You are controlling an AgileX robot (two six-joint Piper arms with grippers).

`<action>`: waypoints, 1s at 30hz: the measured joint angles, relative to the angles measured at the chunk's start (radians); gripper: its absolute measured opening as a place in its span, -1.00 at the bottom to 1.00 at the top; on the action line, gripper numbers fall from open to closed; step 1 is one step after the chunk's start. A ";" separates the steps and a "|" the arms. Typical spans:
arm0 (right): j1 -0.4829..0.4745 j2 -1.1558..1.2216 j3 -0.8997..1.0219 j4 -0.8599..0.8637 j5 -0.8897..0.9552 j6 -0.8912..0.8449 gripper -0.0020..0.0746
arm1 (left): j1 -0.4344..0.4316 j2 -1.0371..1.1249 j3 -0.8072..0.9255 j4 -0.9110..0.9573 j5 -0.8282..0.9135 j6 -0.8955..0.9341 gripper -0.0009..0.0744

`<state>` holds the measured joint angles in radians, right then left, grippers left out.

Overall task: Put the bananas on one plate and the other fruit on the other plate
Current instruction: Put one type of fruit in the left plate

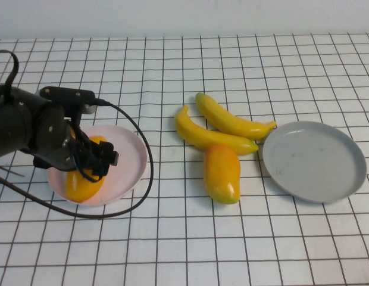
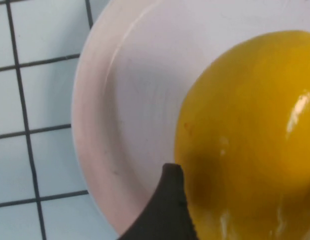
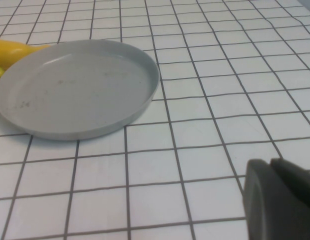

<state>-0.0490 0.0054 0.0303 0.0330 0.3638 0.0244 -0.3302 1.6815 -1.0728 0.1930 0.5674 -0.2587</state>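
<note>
While the left claw point(image 1: 92, 159) hangs spread over the pink plate point(image 1: 132, 149), one mango point(image 1: 83, 182) lies on that plate between its fingers. The second mango point(image 1: 222, 173) rests on the table point(image 1: 184, 250) near two bananas point(image 1: 211, 136) beside the grey plate point(image 1: 315, 162). The right claw point(image 3: 277, 200) is pressed together near that plate.

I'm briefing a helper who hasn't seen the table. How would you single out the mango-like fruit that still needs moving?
Start at the grey plate on the right. Just left of it, on the table, lies the plump orange-yellow fruit, below two slender bananas. Its twin lies on the pink plate.
</note>
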 joint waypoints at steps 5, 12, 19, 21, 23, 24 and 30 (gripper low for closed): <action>0.000 0.000 0.000 0.000 0.000 0.000 -0.99 | 0.000 -0.001 0.000 0.037 0.003 -0.002 0.61; 0.000 0.000 0.000 0.000 0.000 0.000 -0.99 | -0.147 -0.038 -0.111 0.044 0.151 -0.026 0.61; 0.000 0.000 0.000 0.000 0.000 0.000 -0.99 | -0.390 0.027 -0.284 -0.046 0.165 0.055 0.61; 0.000 0.000 0.000 0.000 0.000 0.000 -0.99 | -0.426 0.086 -0.328 -0.074 0.165 0.063 0.61; 0.000 0.000 0.000 0.000 0.000 0.000 -0.99 | -0.440 0.145 -0.363 -0.089 0.169 0.065 0.61; 0.000 0.000 0.000 0.000 0.000 0.000 -0.99 | -0.445 0.177 -0.379 -0.093 0.169 0.065 0.61; 0.000 0.000 0.000 0.000 0.000 0.000 -0.99 | -0.445 0.300 -0.417 -0.096 0.173 0.065 0.61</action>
<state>-0.0490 0.0054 0.0303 0.0330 0.3638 0.0244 -0.7752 1.9817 -1.4901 0.0974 0.7406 -0.1939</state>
